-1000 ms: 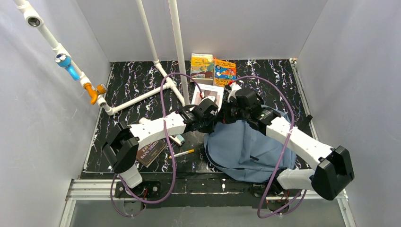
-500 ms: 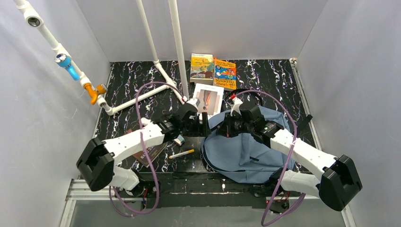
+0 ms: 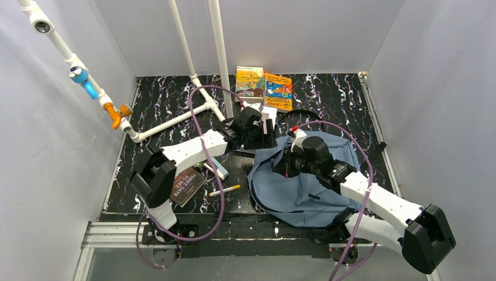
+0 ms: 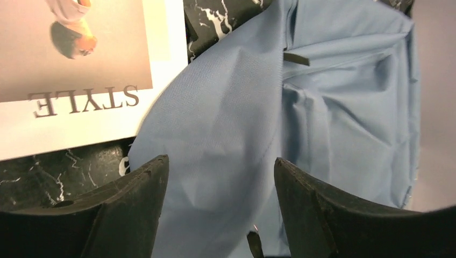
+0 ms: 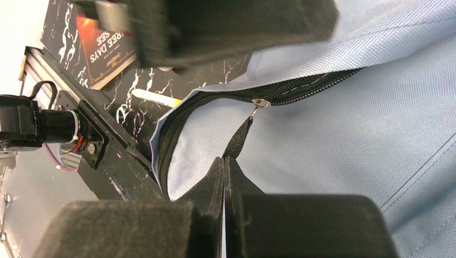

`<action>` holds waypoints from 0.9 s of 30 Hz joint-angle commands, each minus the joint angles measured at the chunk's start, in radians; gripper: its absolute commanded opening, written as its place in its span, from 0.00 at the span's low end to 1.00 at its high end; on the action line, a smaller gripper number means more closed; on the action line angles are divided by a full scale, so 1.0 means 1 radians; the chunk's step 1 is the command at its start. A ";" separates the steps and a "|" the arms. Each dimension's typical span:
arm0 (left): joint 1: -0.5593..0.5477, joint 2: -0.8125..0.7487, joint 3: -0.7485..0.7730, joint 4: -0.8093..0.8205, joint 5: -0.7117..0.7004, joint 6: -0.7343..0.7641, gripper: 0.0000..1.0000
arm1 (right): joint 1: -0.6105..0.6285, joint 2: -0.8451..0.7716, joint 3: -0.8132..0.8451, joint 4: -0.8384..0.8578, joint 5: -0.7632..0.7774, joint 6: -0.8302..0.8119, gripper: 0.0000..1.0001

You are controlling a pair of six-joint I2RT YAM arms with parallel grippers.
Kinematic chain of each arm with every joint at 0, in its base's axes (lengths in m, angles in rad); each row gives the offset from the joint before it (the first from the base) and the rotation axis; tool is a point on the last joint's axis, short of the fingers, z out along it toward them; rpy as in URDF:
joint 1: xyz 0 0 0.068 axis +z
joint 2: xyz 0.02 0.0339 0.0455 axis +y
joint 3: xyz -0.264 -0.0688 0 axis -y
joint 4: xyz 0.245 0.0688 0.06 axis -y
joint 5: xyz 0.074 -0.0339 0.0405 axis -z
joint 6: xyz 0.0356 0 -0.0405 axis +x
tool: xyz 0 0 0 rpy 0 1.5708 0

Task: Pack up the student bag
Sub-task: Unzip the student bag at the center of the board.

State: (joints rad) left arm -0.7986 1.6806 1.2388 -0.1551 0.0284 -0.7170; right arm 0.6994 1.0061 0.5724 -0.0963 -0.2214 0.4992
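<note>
Pale grey walls (image 3: 58, 152) close in a black table (image 3: 164, 99) veined with white, and a white pipe frame (image 3: 219, 52) rises from its far left part. The student bag (image 3: 304, 187), slate-blue and by far the biggest thing on the table, lies slumped flat at the near right, between the two arms and partly under the right one. The left arm (image 3: 193, 149) reaches across to the middle of the table, the right arm (image 3: 380, 199) stretches over the bag from the near right corner. The left gripper (image 4: 220, 161) hangs with its fingers spread wide and nothing between them, above the bag's far left edge where the fabric meets a white magazine (image 4: 80, 70) printed with the word STYLE. Two brightly coloured books (image 3: 264, 85) sit side by side against the far wall, just beyond the magazine. A dark book (image 3: 187, 186) lies near the left arm's base, well apart from the bag, with a yellow-and-white pen (image 3: 225, 190) on the table between it and the bag. The bag's zipper (image 5: 301, 88) is closed on one side of its slider and gapes open on the other. The right gripper (image 5: 225, 161) is pinched tight on the black zipper pull (image 5: 239, 141) that hangs from that slider.
</note>
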 commanded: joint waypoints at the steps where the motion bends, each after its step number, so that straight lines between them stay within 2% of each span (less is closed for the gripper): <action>1: 0.003 0.072 0.092 -0.037 0.074 0.038 0.66 | 0.008 -0.030 -0.012 0.071 0.011 0.006 0.01; 7: 0.003 0.132 0.118 -0.010 0.164 0.078 0.44 | 0.008 -0.006 0.022 0.046 0.013 -0.043 0.01; 10: 0.003 0.159 0.132 -0.011 0.182 0.083 0.19 | 0.012 0.014 0.048 0.033 0.010 -0.071 0.01; 13: 0.005 0.187 0.156 -0.040 0.163 0.101 0.00 | 0.040 0.036 0.084 0.022 0.031 -0.095 0.01; 19: 0.005 0.203 0.193 -0.050 0.151 0.120 0.00 | 0.330 0.114 0.134 0.038 0.141 -0.121 0.01; 23: 0.013 0.183 0.200 -0.056 0.141 0.134 0.00 | 0.585 0.132 0.035 0.113 0.243 -0.024 0.01; 27: 0.019 0.176 0.205 -0.059 0.139 0.145 0.00 | 0.739 0.129 -0.050 0.099 0.332 0.096 0.01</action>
State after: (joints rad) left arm -0.7959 1.8946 1.4071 -0.1913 0.1795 -0.5987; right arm 1.3266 1.1477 0.5915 -0.0170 0.0181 0.4652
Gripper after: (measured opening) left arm 0.007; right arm 0.026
